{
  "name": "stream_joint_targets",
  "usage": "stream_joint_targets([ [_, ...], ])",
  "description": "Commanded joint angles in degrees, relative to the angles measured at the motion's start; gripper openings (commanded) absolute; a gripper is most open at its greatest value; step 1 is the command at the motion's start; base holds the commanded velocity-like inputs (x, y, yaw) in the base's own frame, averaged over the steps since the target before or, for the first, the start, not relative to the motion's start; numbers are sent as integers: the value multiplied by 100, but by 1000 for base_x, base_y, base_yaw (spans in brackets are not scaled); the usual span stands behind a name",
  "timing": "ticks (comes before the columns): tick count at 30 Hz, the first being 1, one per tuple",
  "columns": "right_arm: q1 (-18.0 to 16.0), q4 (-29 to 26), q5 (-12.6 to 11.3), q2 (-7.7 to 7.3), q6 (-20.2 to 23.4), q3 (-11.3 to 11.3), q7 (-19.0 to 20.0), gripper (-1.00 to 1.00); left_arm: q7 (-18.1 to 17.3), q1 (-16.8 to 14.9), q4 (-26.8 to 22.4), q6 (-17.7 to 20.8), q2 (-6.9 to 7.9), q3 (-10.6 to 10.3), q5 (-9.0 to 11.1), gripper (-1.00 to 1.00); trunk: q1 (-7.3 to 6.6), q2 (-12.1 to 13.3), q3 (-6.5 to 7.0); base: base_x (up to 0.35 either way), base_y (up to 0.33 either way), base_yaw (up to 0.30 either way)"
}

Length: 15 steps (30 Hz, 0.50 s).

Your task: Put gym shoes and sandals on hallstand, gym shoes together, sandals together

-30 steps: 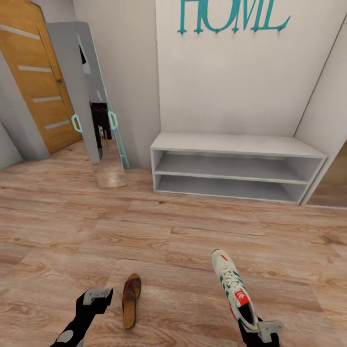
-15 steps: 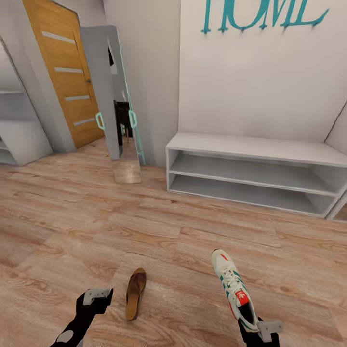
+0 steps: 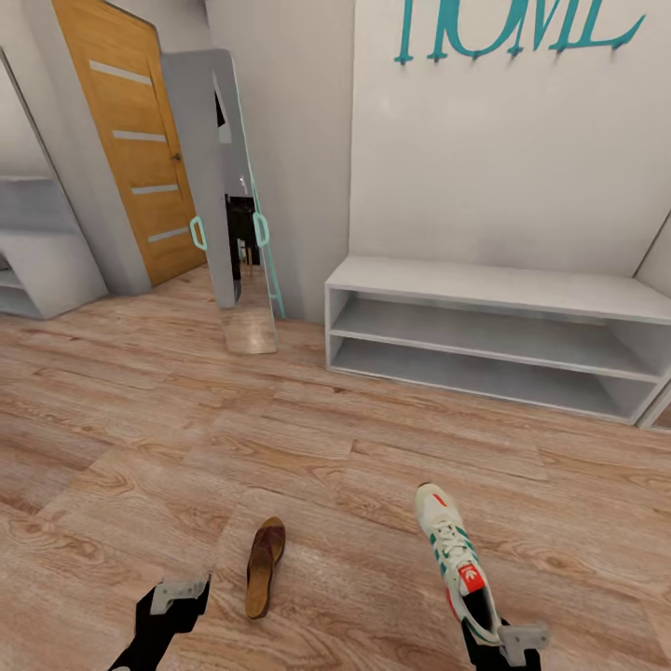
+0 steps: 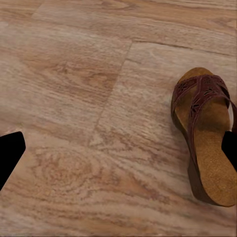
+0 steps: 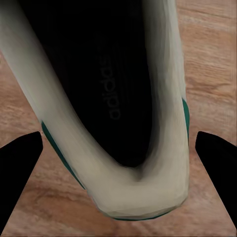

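1 flat brown leather sandal [image 3: 264,567] lies on wood-plank floor [image 3: 186,438]; 1 white lace-up sneaker w/ green stripes [image 3: 456,562] beside it, apart, toes fwd.

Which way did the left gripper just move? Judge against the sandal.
Yes: left gripper drew back toward the robot, now beside the heel of the brown sandal.

Readable text you have in view: "HOME" lettering [image 3: 517,28], teal, tops cropped, on the white wall [image 3: 485,168]; "adidas", faint, on the dark insole of the gym shoe [image 5: 114,106].
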Motion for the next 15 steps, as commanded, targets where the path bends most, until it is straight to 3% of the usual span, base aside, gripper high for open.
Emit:
stream_joint_targets([
  [1, -7, 35, 35, 16, -19, -52, 48, -100, 3, 26, 9, -21, 4, -41, 58, 100, -1, -2, -4, 0, 0, 0],
  [9, -21, 278, 24, 37, 2, -58, 57, -100, 6, 2, 49, -12, -8, -42, 50, 100, -1, -2, -4, 0, 0, 0],
  [15, -27, 171, 59, 43, -7, -7, 108, -100, 3, -97, -1, 15, -113, -52, 21, 100, -1, -2, -4, 0, 0, 0],
])
